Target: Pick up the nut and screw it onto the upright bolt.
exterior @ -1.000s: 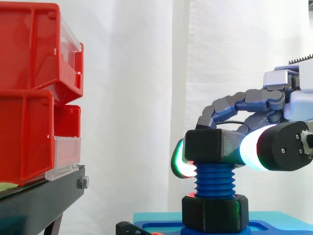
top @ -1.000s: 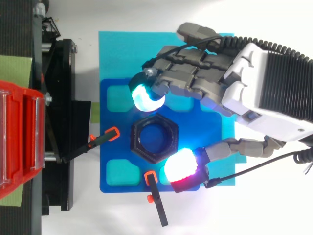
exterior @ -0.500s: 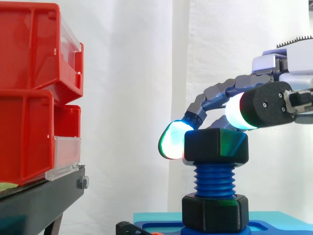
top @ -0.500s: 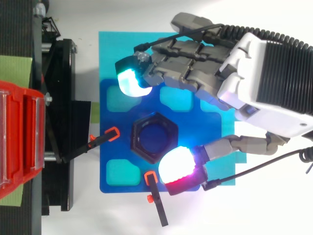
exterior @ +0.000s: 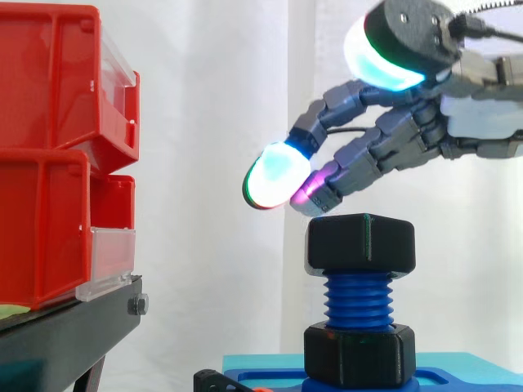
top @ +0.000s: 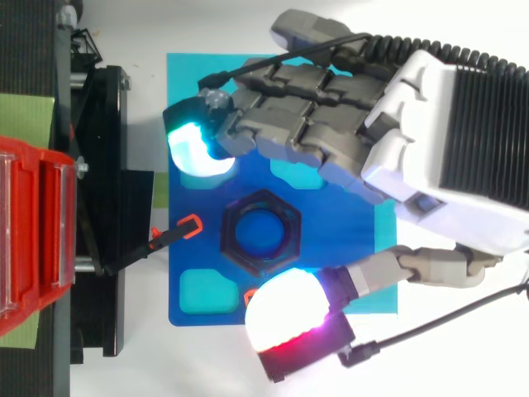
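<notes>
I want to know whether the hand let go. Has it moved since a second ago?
Yes, upward. In the side view the hand clasped the nut then; now it hangs open above the nut, clear of it.

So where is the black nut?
In the side view the nut sits on top of the blue bolt, right of centre, just under the hand, which hovers clear of it. Seen from above, it is the black hexagon on the blue base.

The robot hand (top: 417, 157), fingers spread, flanks the black nut (top: 233, 232).
</notes>
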`<action>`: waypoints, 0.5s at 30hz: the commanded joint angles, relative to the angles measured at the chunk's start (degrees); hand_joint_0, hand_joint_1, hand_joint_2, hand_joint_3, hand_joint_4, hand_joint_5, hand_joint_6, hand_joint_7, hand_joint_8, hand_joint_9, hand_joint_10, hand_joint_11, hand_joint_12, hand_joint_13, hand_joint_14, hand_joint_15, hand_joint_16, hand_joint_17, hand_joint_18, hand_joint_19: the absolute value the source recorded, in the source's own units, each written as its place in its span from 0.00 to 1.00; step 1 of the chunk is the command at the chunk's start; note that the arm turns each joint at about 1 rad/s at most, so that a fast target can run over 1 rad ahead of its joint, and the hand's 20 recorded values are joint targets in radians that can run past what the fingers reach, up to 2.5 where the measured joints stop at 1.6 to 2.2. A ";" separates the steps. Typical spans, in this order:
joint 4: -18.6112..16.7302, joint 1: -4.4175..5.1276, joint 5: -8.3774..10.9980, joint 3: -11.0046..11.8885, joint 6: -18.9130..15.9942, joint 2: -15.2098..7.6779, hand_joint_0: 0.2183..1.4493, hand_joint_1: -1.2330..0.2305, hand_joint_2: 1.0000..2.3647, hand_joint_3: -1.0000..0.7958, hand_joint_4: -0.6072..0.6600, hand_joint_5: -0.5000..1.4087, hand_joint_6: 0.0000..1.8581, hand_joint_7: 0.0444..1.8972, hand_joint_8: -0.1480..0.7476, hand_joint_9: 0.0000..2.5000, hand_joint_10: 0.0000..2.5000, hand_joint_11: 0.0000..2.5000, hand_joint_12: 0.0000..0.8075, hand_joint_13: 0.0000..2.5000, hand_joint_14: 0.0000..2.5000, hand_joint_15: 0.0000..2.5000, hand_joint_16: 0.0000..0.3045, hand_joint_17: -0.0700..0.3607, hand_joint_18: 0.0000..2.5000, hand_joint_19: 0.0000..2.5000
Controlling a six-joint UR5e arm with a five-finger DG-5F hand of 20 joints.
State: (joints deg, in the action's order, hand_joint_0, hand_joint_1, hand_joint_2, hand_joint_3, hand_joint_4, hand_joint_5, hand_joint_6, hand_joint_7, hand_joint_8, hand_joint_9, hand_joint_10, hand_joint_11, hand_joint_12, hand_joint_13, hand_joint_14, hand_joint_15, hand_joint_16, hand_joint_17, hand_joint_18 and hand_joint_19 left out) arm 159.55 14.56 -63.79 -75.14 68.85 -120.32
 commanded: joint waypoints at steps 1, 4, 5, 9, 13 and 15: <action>-0.38 0.47 -0.01 0.26 0.06 0.00 0.15 0.77 0.00 0.28 0.63 0.17 0.27 0.32 0.48 0.21 0.00 0.00 0.48 0.17 0.00 0.00 0.20 0.48 0.08 0.00; -0.29 0.82 -0.01 0.26 -0.12 0.00 0.16 0.77 0.00 0.28 0.62 0.18 0.27 0.35 0.49 0.21 0.00 0.00 0.47 0.17 0.00 0.00 0.19 0.47 0.08 0.00; -0.29 0.99 -0.01 0.26 -0.12 0.00 0.16 0.77 0.00 0.28 0.62 0.18 0.27 0.35 0.49 0.22 0.00 0.00 0.47 0.17 0.00 0.00 0.19 0.47 0.08 0.00; 0.15 1.08 -0.28 0.26 -0.12 0.00 0.17 0.77 0.00 0.28 0.61 0.19 0.27 0.36 0.49 0.22 0.00 0.00 0.47 0.17 0.00 0.00 0.19 0.46 0.09 0.00; 0.85 1.08 -0.89 0.26 -0.12 0.00 0.17 0.76 0.00 0.28 0.61 0.19 0.27 0.36 0.48 0.23 0.00 0.00 0.47 0.17 0.00 0.00 0.19 0.46 0.09 0.00; 1.20 1.08 -0.98 0.17 -0.12 -0.09 0.18 0.76 0.00 0.28 0.60 0.20 0.27 0.36 0.49 0.23 0.00 0.00 0.46 0.17 0.00 0.00 0.18 0.46 0.09 0.00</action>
State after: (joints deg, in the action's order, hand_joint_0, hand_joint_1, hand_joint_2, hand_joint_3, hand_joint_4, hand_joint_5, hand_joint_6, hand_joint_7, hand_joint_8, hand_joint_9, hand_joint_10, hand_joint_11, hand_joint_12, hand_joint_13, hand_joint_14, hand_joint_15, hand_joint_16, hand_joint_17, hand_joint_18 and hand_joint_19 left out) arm 160.28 15.61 -64.54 -74.89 68.73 -120.37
